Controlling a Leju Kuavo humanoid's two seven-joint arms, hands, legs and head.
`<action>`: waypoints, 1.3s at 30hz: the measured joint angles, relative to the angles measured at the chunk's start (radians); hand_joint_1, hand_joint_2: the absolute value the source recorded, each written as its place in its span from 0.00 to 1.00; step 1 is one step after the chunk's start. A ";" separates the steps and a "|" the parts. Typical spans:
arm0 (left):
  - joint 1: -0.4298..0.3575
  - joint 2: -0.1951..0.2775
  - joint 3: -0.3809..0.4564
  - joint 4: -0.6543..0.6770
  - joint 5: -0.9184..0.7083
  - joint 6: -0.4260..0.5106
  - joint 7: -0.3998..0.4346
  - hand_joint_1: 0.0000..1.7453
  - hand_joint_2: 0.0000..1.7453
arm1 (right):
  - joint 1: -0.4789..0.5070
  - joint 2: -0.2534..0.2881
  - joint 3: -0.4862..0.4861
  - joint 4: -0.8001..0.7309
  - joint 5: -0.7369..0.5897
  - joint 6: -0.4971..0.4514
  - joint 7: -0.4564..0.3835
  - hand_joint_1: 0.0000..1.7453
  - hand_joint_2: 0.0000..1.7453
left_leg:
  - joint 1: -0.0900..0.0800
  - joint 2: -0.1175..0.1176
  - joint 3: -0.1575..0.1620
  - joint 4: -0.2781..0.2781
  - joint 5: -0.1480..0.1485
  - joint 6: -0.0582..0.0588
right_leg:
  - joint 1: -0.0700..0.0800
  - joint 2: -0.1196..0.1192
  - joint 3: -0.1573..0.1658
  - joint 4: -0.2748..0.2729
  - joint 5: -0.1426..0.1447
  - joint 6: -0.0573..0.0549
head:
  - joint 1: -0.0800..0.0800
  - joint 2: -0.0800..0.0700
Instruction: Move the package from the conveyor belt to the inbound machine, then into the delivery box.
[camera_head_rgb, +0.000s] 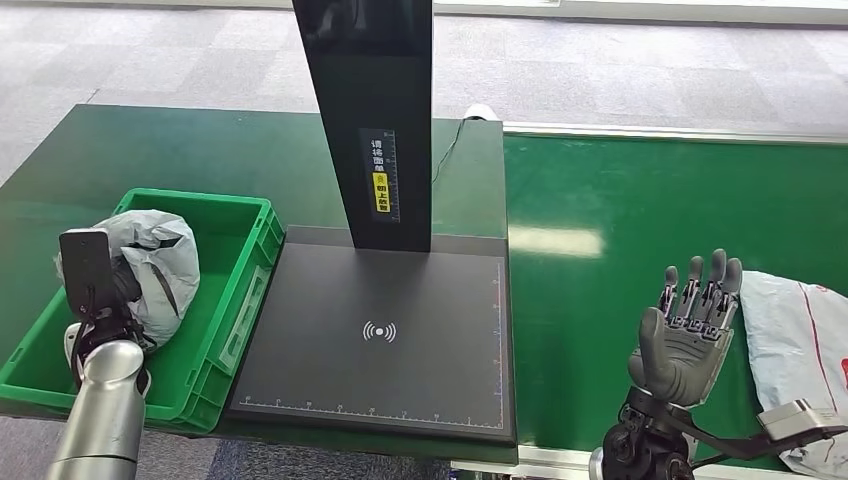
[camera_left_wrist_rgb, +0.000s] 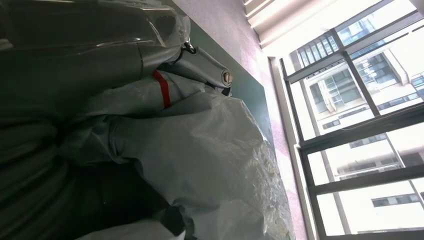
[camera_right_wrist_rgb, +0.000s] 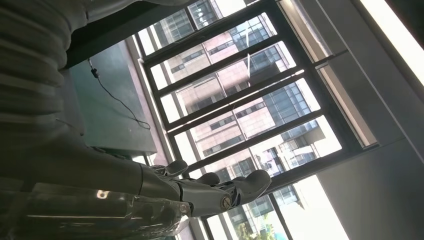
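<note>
left hand (camera_head_rgb: 110, 305): low at the near left, over the green delivery box (camera_head_rgb: 235, 300); it grips a crumpled grey package (camera_head_rgb: 160, 260), and the left wrist view shows the grey film pressed right against its fingers (camera_left_wrist_rgb: 200, 62)
right hand (camera_head_rgb: 690, 330): raised above the green conveyor belt (camera_head_rgb: 620, 230), fingers spread and pointing up, holding nothing; the right wrist view shows its fingers (camera_right_wrist_rgb: 220, 192) stretched out against tall windows
second package (camera_head_rgb: 805, 350): grey-white with red marks, lying on the belt just beside the right hand, at the near right edge
inbound machine (camera_head_rgb: 390, 340): flat black plate with a white signal mark, between box and belt; its black post (camera_head_rgb: 370, 110) rises at the far side
table (camera_head_rgb: 150, 150): dark green, under box and machine
</note>
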 joint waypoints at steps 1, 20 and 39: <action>-0.004 0.002 0.000 0.009 0.000 0.000 0.000 1.00 1.00 | -0.001 -0.001 0.000 0.000 0.000 0.000 0.000 0.00 1.00 | 0.000 0.000 0.000 0.000 0.000 0.000 | 0.000 0.000 0.000 0.000 0.000 0.000 | 0.000 0.000; 0.085 -0.014 0.003 -0.159 0.211 -0.023 -0.174 0.00 1.00 | 0.007 -0.019 0.008 0.014 -0.029 -0.041 -0.025 0.00 1.00 | 0.000 0.000 -0.001 0.000 0.000 0.000 | 0.000 0.000 -0.001 0.000 0.000 0.000 | 0.000 0.000; 0.305 -0.195 -0.183 -0.915 0.170 0.275 -0.491 0.00 1.00 | 0.062 0.001 0.022 0.011 -0.018 -0.069 -0.050 0.00 1.00 | 0.000 -0.001 -0.001 0.000 -0.001 0.000 | 0.000 0.000 -0.001 0.000 0.000 0.000 | 0.000 0.000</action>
